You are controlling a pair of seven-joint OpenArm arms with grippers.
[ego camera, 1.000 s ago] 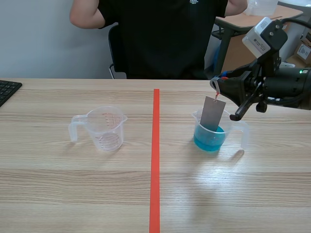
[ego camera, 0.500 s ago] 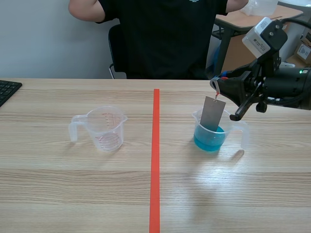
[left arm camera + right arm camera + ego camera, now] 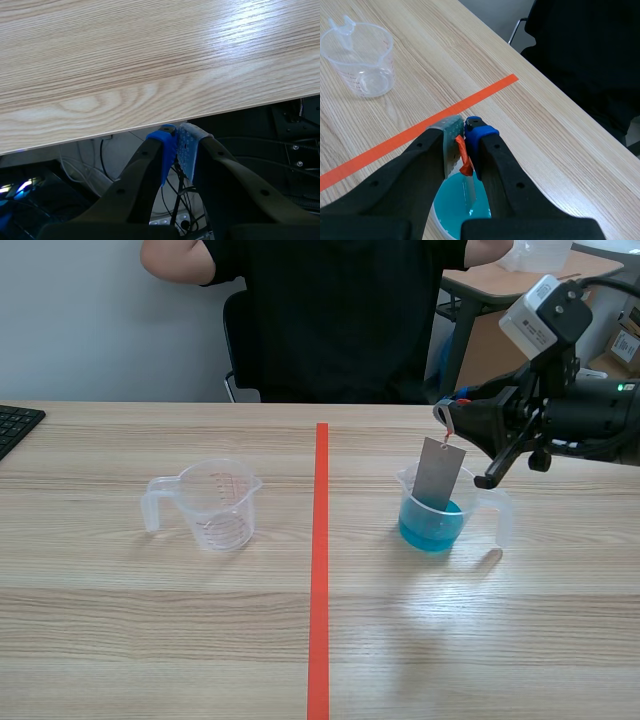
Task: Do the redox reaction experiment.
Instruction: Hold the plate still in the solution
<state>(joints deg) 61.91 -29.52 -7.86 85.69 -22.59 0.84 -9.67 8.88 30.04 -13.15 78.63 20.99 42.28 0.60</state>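
Metal strip dangling in the blue cup

Right of the frame: the right gripper [image 3: 444, 420] pinches an orange-red loop [image 3: 465, 161]. The grey metal strip [image 3: 438, 474] hangs just below it, lower end inside the cup of blue liquid [image 3: 415, 528]. The left gripper [image 3: 176, 146] is pressed together on nothing, just past the table edge [image 3: 150, 75]. An empty measuring cup [image 3: 222, 508] sits mid-left.

A thin grey metal plate [image 3: 438, 476] hangs slightly tilted from a red loop [image 3: 446, 427] pinched in the right gripper [image 3: 443, 416]. Its lower end dips into the blue liquid [image 3: 430, 530] of a clear handled cup [image 3: 503, 515] on the right half of the desk [image 3: 150, 640]. An empty clear measuring cup [image 3: 222, 502] stands upright on the left half, handle toward the left edge.
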